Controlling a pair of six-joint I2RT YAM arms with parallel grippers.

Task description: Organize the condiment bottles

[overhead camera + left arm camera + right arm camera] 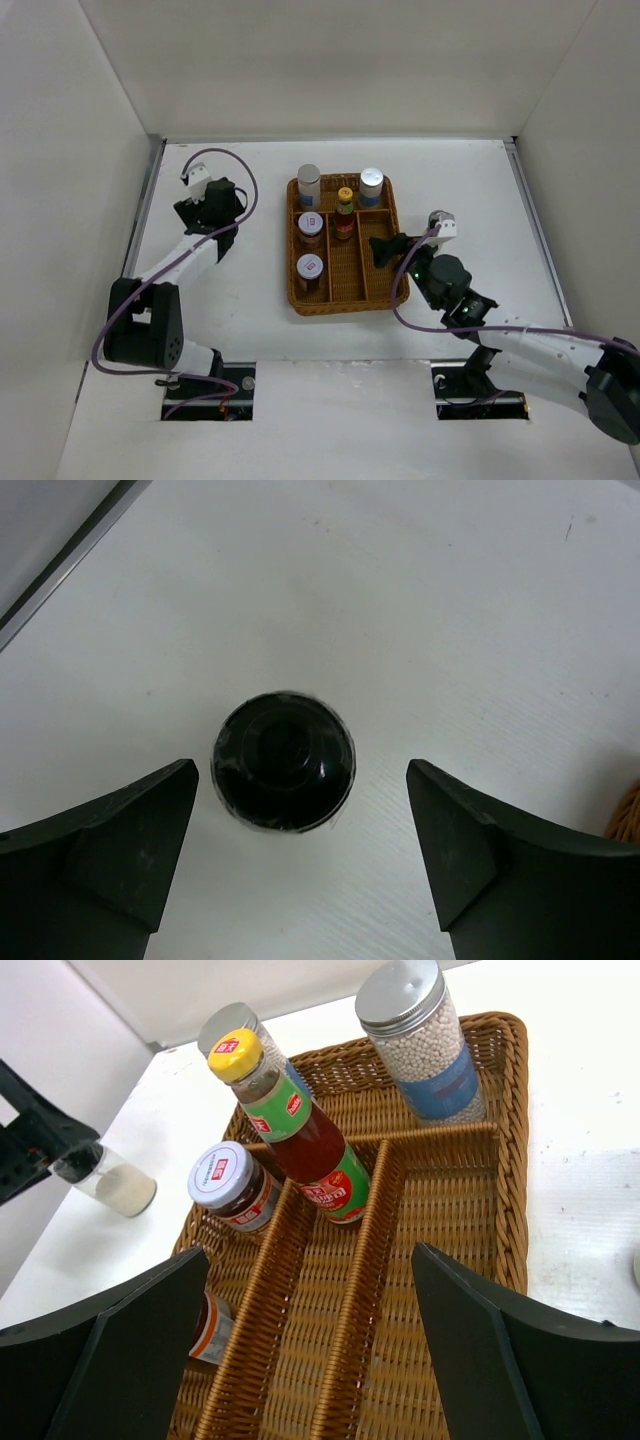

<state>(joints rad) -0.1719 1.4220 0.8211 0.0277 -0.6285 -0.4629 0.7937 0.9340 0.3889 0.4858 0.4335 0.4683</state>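
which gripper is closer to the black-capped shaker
Left. The left gripper hangs open directly over the black-capped shaker; the right gripper is over the wicker basket, well away.

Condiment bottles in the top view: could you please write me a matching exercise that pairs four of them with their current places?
Things:
1. red sauce bottle
2. brown jars
3. black-capped shaker
4. silver-topped shakers

Places:
A. back row of the basket
B. on the table, under the open left gripper
C. basket's middle lane
D. basket's left lane

Pairs: 1-C, 2-D, 3-B, 4-A.
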